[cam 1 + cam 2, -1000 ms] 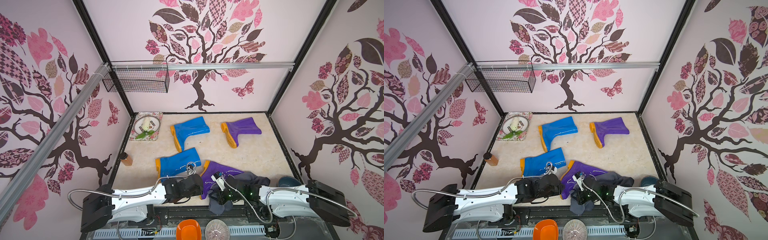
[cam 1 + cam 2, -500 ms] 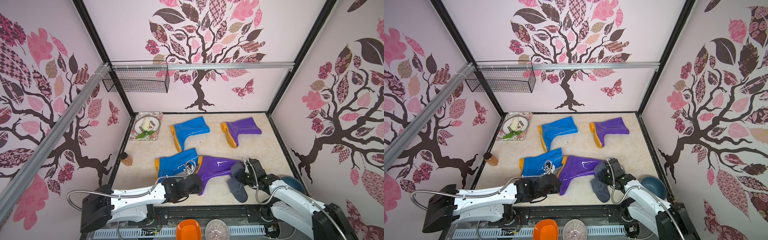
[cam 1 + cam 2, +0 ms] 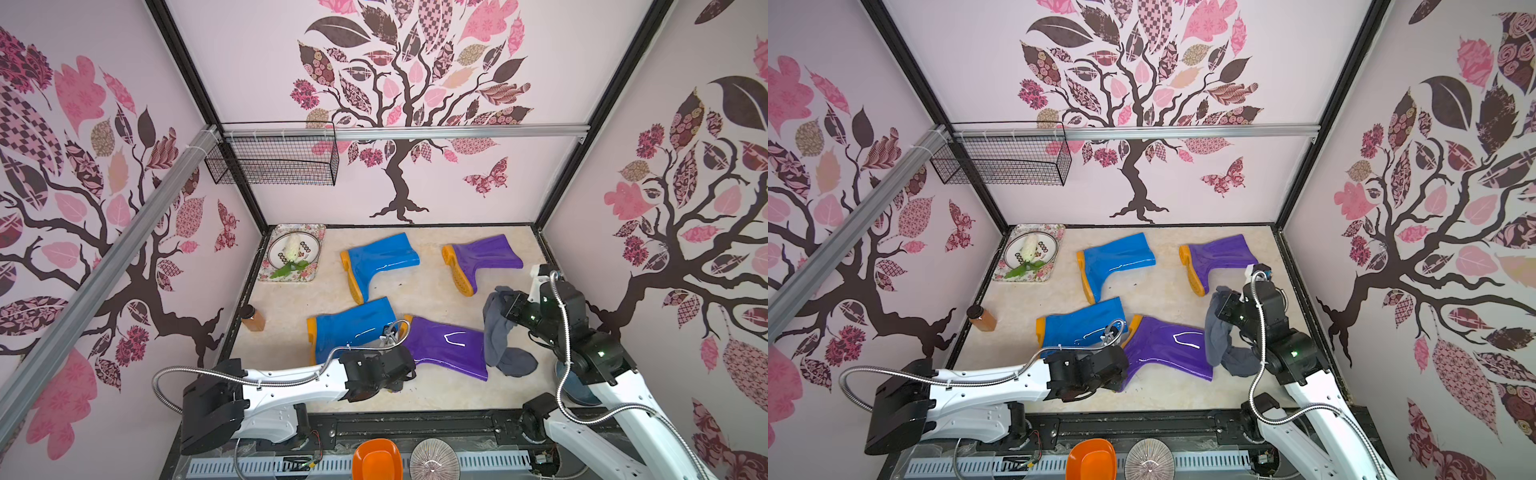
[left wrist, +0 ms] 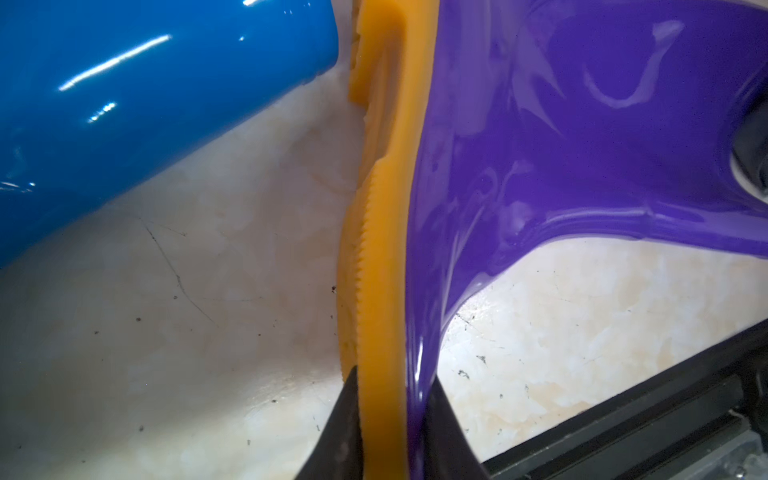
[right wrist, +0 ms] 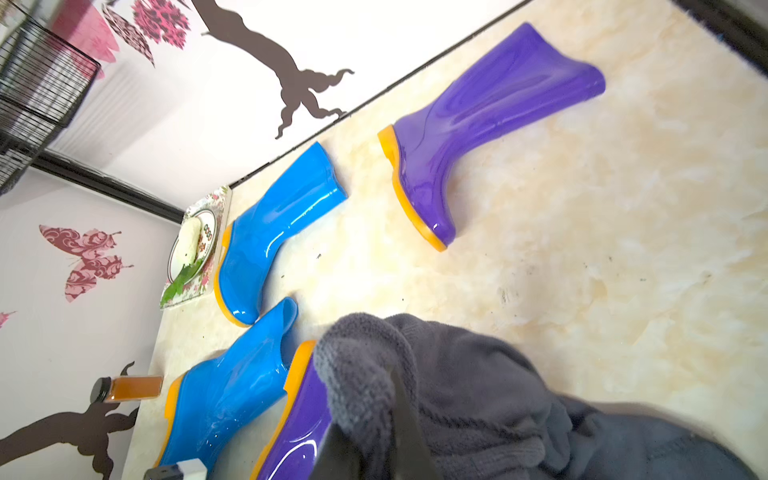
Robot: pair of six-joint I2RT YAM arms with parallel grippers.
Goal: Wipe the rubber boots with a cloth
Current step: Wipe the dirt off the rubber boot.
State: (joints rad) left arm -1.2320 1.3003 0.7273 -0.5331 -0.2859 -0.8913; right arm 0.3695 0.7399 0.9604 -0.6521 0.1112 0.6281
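cloth (image 3: 496, 332): dark grey, top end pinched in right gripper (image 3: 505, 309), jaws closed tight on it. It hangs down, and the bottom end is bunched on the bench (image 3: 415, 291), near right, against the cuff of the near purple boot (image 3: 449, 345). That boot lies on its side, sole left, toe towards the near edge.

left gripper (image 4: 392, 399) is at that toe. Its jaws straddle the orange sole edge with a finger close on each side; can't tell if they're actually clamping.

near blue boot (image 3: 353, 324) is just left of it, cuff beside the purple heel. far blue boot (image 3: 380, 259) and far purple boot (image 3: 484, 255) lie on their sides further back, apart from each other.

Floral tray (image 3: 309, 274) with a plate (image 3: 312, 248) sits in the far left corner. Amber jar (image 3: 253, 319) is at the left edge.
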